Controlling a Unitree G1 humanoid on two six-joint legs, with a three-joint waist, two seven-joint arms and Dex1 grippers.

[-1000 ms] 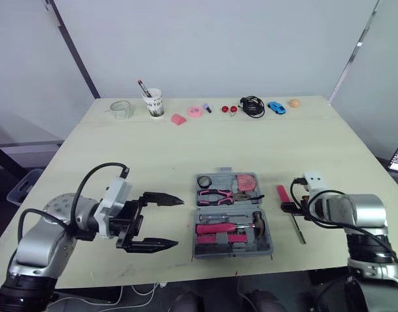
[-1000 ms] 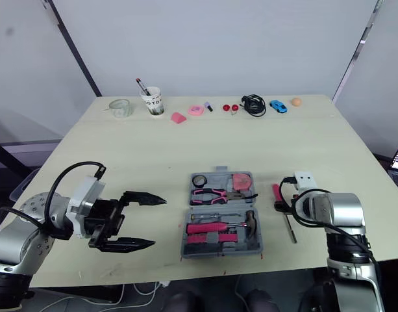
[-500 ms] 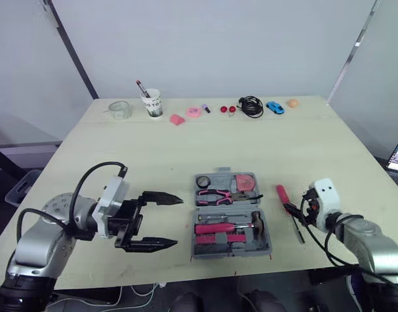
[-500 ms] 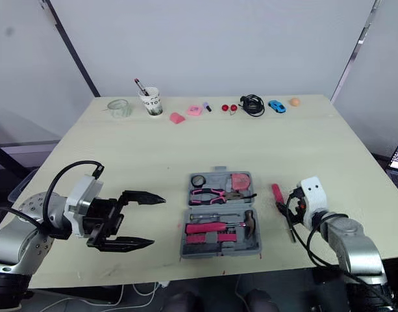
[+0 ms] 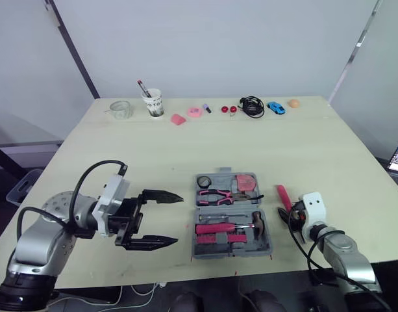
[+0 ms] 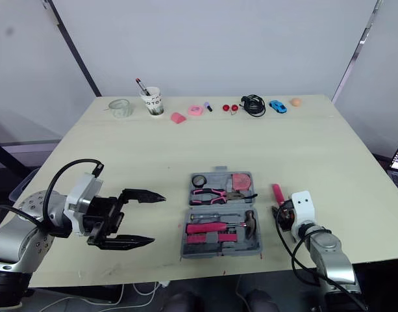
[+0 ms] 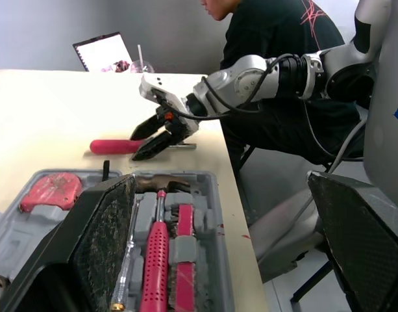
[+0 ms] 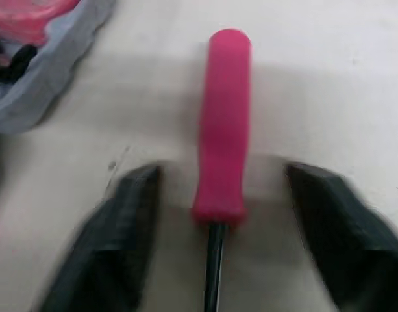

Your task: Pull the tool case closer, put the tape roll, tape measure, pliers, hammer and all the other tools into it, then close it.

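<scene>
Near the front edge of the worktop (image 5: 186, 149), about midway along it, the grey tool case (image 5: 267, 244) lies open with both halves flat. To its left, over the front left part of the worktop, the left gripper (image 5: 179, 220) hovers empty, its two fingers spread wide and pointed at the case. The right gripper (image 8: 223, 179) sits low towards the front right corner, closing, with one finger on either side of the pink-handled screwdriver (image 5: 282, 194) and neither touching it. The near half of the case holds the hammer (image 5: 228, 227). The far half holds the pliers (image 5: 215, 193), the tape measure (image 5: 247, 182) and a round dark-rimmed item (image 5: 204, 181) that is probably the tape roll. The screwdriver lies on the bare worktop just beside the right side of the case, handle towards the far edge.

It looks like the last tool out, so picking it up is the step in hand. The fingers line up around where the handle meets the thin shaft. Closing a little further up on the handle should give a firmer hold, since the shaft may slip or twist. The fingertips need to reach the worktop before they close fully. The tool should then be lifted level and clear of the case wall before it is set in a free slot.
</scene>
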